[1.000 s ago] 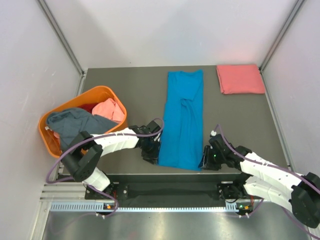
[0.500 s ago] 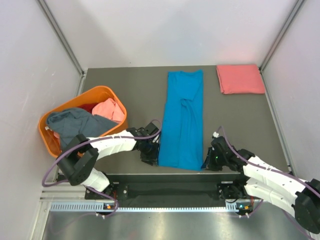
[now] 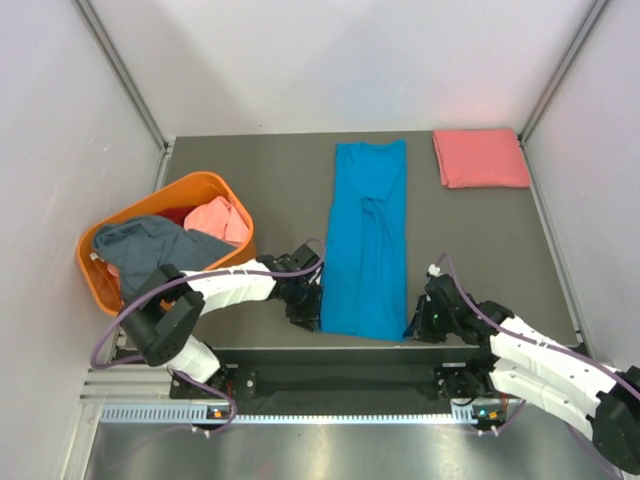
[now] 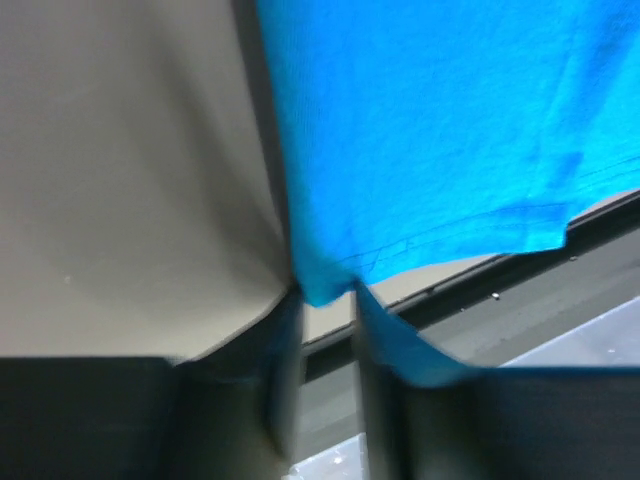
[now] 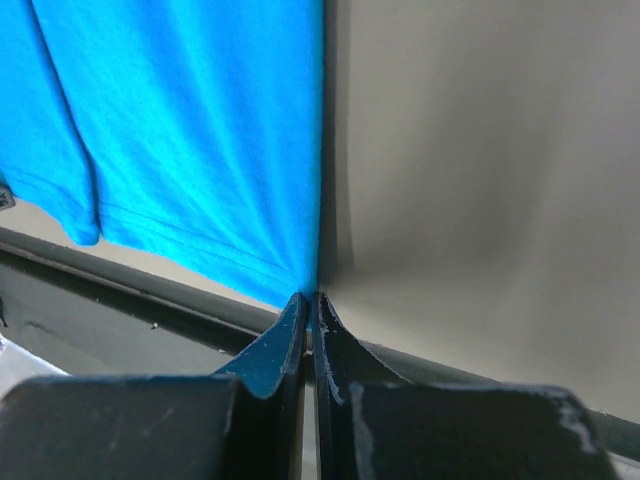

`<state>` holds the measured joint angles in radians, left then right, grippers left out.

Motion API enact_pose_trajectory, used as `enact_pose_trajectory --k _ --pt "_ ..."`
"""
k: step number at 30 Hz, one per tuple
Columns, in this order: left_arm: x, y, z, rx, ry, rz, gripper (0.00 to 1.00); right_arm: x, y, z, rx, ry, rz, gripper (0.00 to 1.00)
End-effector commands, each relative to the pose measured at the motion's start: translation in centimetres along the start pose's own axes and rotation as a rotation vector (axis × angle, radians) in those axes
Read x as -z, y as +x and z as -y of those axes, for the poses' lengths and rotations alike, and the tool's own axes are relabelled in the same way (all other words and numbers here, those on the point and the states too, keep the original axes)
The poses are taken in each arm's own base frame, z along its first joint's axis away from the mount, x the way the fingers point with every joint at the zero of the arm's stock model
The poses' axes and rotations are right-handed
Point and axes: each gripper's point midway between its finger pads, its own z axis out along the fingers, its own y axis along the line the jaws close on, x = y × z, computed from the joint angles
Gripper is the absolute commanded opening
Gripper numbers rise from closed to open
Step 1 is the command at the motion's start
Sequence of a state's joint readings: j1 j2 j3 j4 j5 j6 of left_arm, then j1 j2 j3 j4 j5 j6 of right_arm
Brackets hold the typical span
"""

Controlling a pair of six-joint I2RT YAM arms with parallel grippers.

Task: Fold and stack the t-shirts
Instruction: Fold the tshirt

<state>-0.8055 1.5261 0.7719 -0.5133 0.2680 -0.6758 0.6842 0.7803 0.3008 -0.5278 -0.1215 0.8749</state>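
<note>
The blue shirt (image 3: 365,240) lies flat mid-table (image 3: 260,170), a long strip running from the near edge straight toward the back, hem nearest the arms. It looks light and limp, bound to sag, so the two near corners are the sensible holds. The right gripper (image 5: 309,300) is pinched tight on the near right corner. The left gripper (image 4: 325,300) straddles the near left corner with its fingers apart, not clamped.

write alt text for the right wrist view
The right gripper, jaws shut, pinches a hem corner of the blue shirt near the edge of the table. The shirt spreads away to the upper left, lying flat; bare grey tabletop fills the right side.
</note>
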Motion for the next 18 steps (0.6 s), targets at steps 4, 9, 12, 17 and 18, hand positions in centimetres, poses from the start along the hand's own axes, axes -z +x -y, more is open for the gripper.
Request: enact_pose_trajectory --k 4,9,12,17,18 --pt "-0.9 0.3 0.0 0.011 0.024 -0.009 0.06 0.4 0.2 0.7 -0.012 0.013 0.012 0.00" --pt "0.1 0.6 1.1 0.019 0.061 0.006 0.00 1.2 -0.1 1.2 -0.018 0.047 0.033 0.00" --pt "0.4 1.3 2.0 0.009 0.084 0.002 0.00 1.9 -0.6 1.0 -0.023 0.053 0.055 0.00" --pt "0.2 1.6 2.9 -0.015 0.112 0.004 0.00 2.6 -1.4 0.9 -0.005 0.052 0.100 0.00" --pt "0.1 1.5 2.7 -0.019 0.106 0.008 0.00 2.6 -1.6 0.8 0.000 0.047 0.109 0.00"
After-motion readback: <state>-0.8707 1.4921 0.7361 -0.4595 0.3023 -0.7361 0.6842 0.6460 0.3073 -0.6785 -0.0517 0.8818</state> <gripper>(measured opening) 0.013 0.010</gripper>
